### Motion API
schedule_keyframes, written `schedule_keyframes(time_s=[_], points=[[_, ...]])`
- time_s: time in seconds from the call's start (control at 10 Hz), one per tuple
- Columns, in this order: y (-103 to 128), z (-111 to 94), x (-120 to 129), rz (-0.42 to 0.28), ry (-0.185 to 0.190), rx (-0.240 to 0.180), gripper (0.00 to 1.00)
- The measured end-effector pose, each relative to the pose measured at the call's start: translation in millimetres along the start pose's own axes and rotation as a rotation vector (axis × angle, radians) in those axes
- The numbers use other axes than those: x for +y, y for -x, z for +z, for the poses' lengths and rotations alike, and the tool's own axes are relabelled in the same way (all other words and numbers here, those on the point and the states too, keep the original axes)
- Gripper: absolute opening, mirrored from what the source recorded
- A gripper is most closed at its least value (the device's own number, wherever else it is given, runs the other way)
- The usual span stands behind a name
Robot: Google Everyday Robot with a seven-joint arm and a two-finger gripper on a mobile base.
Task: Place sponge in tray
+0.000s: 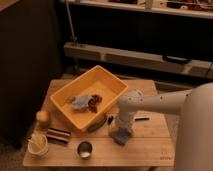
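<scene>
The orange tray (112, 82) sits at an angle on the wooden table, left of centre. Inside it lie a crumpled grey-blue item (77, 102) and a reddish-brown item (94, 102). A bluish sponge (120, 138) lies on the table just right of the tray's near corner. My white arm reaches in from the right and bends down. My gripper (121, 132) is right above the sponge, at or touching it, and partly hides it.
A green item (98, 124) lies against the tray's near side. A metal cup (85, 149), a striped packet (58, 136), a pale cup (38, 145) and an orange fruit (43, 117) stand along the table's front left. A dark pen-like item (141, 119) lies to the right of my arm.
</scene>
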Motion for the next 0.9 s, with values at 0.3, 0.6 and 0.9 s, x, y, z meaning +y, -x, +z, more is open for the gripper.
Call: schedule_keyframes(time_s=[0.3,0.6,0.9], points=[[10,-17,-9,0.035,0.05,0.006,0.3],[25,-49,-64,0.097,0.067,-0.017,0.03],[27,-116,-110,0.122,0.082,-0.08,0.0]])
